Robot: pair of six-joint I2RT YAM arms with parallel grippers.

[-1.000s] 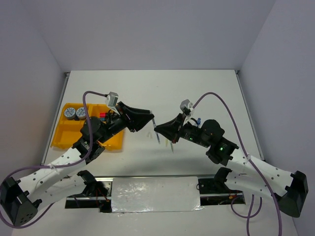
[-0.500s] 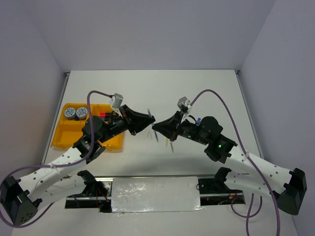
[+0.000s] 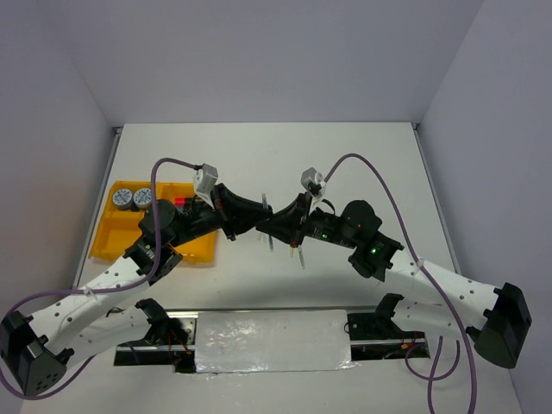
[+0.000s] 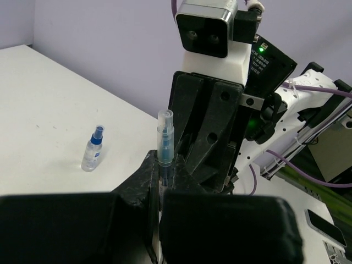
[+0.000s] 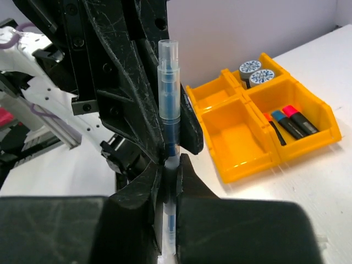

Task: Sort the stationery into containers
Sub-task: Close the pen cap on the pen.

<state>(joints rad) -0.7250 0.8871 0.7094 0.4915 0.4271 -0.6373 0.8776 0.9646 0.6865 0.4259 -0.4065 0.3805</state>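
Note:
A thin pale pen (image 3: 267,205) with blue ink stands upright above the table's middle, held between both grippers. My left gripper (image 3: 260,216) is shut on the pen (image 4: 164,137) low on its barrel, its fingers (image 4: 144,176) tight on either side. My right gripper (image 3: 278,226) meets it from the right. In the right wrist view its jaws (image 5: 170,165) still close around the pen (image 5: 168,93), just below the left fingers (image 5: 137,82). The yellow-orange tray (image 3: 116,243) lies at the left, holding two blue-and-white tins (image 3: 131,198) and markers (image 5: 289,121).
A small blue-capped bottle (image 4: 92,155) stands on the white table beyond the grippers. A thin pen (image 3: 302,256) lies on the table under the right arm. The tray's near compartment (image 5: 236,137) holds nothing. Grey walls close in the table.
The right gripper carried the pen left and up to the left gripper. The left gripper went from open to shut on the pen. The two grippers now touch tip to tip.

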